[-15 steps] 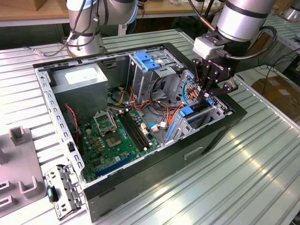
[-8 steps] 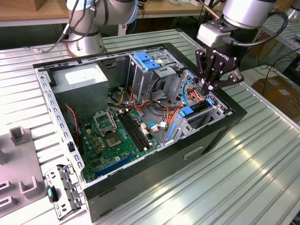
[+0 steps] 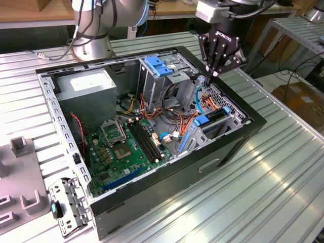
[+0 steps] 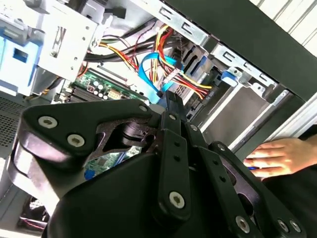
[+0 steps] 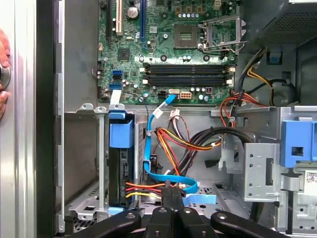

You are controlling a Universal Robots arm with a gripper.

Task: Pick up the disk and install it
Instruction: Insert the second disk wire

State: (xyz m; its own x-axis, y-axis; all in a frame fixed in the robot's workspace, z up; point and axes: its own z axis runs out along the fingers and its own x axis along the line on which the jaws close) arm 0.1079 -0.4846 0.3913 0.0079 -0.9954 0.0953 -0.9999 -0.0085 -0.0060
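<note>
The disk (image 5: 121, 174) stands on edge in a narrow bay of the metal cage at the front of the open computer case (image 3: 238, 136). Its body is dark, with a blue plastic bracket (image 5: 121, 133) on its end; in the exterior view that bracket (image 3: 202, 121) shows inside the cage. My gripper (image 3: 210, 75) hangs over the case's far right corner, shut, with its tips pressed together. In both wrist views the gripper (image 5: 171, 192) (image 4: 171, 101) sits at the bundle of blue, red and yellow cables (image 5: 166, 173) beside the disk. I see the end of the blue cable held between the fingers.
A person's hand (image 4: 277, 156) (image 5: 3, 74) rests at the table's edge, away from the case wall. Inside are the motherboard (image 3: 121, 147), a grey power-supply box (image 3: 88, 86) and a blue latch (image 3: 157, 66) on the upper cage. Grey fixtures (image 3: 20, 172) lie at the exterior view's left.
</note>
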